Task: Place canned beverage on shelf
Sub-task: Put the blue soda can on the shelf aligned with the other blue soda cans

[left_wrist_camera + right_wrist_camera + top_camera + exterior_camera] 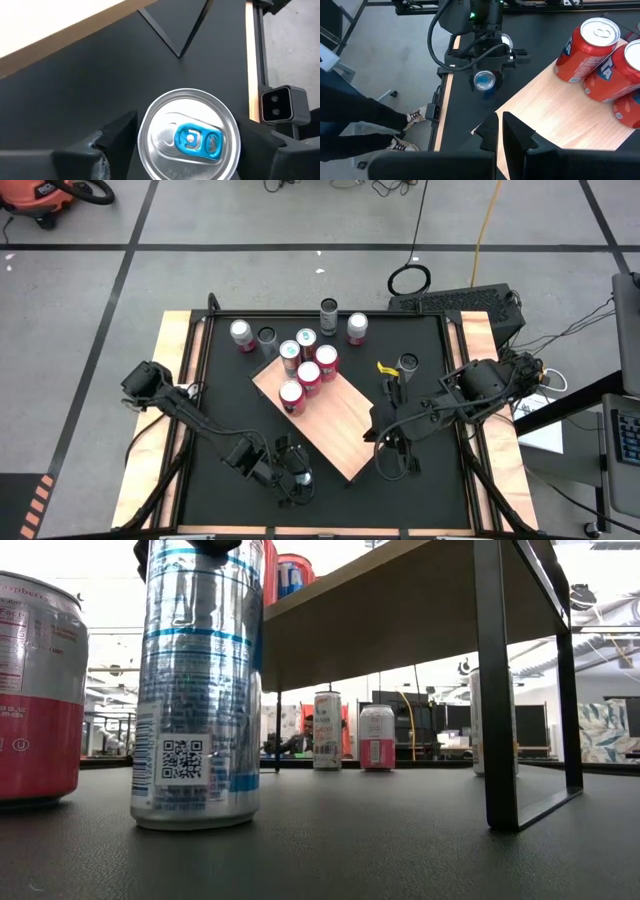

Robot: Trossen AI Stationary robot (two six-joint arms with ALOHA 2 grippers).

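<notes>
Silver can (303, 477) stands upright on the black table, just off the shelf's (335, 425) near corner, with the left gripper (297, 478) right over it. Left wrist view: fingers (117, 135) straddle the can's lid, can't tell if they're gripping yet. Right wrist view: right gripper (500, 131) pinched together over the shelf edge, farther from the can.

You see the wooden shelf (560, 120) with red cans (584, 47) standing on its far corner. Just off the shelf's edge, on the black table (465, 107), the left gripper (485, 75) sits around a can with a blue tab (484, 80). Your right gripper (500, 131) is closed, right at the shelf's near edge. A person's shoes (412, 117) are on the floor beside the table.
</notes>
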